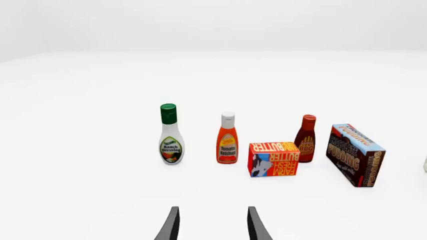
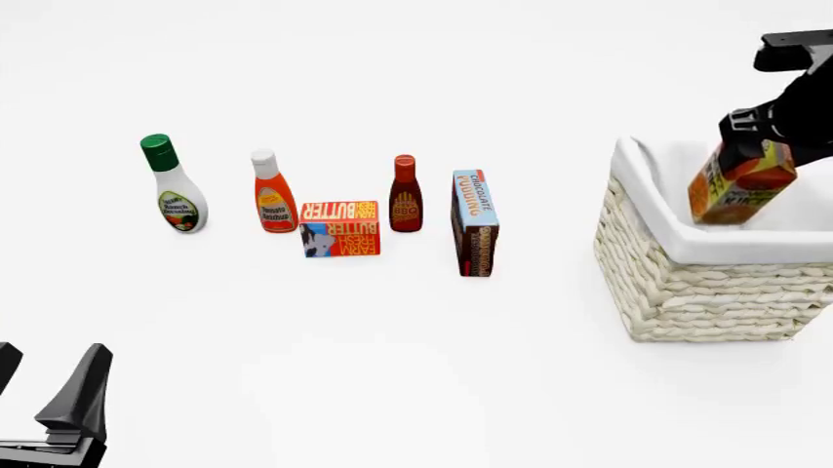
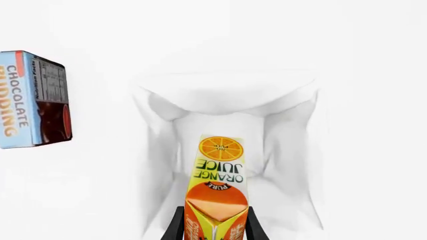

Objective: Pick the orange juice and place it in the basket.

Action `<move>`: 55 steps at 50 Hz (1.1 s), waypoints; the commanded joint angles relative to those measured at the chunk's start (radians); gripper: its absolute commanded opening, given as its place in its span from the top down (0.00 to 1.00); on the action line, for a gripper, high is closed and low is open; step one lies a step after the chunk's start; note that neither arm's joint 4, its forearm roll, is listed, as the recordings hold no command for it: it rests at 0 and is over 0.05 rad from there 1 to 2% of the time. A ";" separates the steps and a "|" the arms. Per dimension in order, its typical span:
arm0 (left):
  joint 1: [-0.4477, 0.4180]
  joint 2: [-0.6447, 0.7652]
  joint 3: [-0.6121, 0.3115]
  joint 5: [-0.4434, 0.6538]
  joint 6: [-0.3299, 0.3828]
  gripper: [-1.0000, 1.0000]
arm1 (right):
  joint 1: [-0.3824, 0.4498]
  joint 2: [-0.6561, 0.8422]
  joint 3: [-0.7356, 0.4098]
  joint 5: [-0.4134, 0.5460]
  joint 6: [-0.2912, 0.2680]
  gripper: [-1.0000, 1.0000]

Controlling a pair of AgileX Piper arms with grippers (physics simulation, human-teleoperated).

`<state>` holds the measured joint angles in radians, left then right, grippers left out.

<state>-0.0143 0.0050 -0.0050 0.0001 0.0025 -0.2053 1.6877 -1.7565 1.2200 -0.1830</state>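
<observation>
Left wrist view: left gripper (image 1: pixel 212 225) is spread apart with nothing in it, facing ranch (image 1: pixel 171 134), ketchup (image 1: pixel 227 139), butter (image 1: pixel 273 159), BBQ (image 1: pixel 306 138) and pudding (image 1: pixel 355 154); front view: right gripper (image 2: pixel 752 146) is clamped on the juice (image 2: pixel 739 182), tilted over the basket (image 2: pixel 651 263); right wrist view: carton hangs above the white lining (image 3: pixel 287 120), otherwise bare inside.

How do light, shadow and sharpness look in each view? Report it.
Front view: even light, only faint shadows under the basket; sharp throughout. Right wrist view: white lining washes out, edges hard to read, but the orange juice print is crisp. Left wrist view: flat, nearly shadowless; ranch dressing label legible, no blur or glare.
</observation>
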 commanded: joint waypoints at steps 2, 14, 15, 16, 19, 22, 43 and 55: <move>0.000 0.000 0.000 0.000 0.000 0.00 | -0.008 0.012 0.010 0.000 0.034 1.00; 0.000 0.000 0.000 0.000 0.000 0.00 | -0.038 0.023 0.014 0.000 0.012 1.00; 0.000 0.000 0.000 0.000 0.000 0.00 | -0.043 0.024 0.009 0.000 0.006 1.00; 0.000 0.000 0.000 0.000 0.000 0.00 | -0.049 0.024 0.010 0.000 0.001 1.00; 0.000 0.000 0.000 0.000 0.000 0.00 | -0.047 0.032 0.007 0.000 0.004 1.00; 0.000 0.000 0.000 0.000 0.000 0.00 | -0.045 0.043 0.000 0.000 0.006 1.00; 0.000 0.000 0.000 0.000 0.000 0.00 | -0.033 0.136 -0.055 0.000 0.017 1.00; 0.000 0.000 0.000 0.000 0.000 0.00 | -0.030 0.175 -0.067 0.000 0.015 1.00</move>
<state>-0.0143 0.0051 -0.0050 0.0001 0.0025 -0.2382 1.8380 -1.8063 1.2200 -0.1889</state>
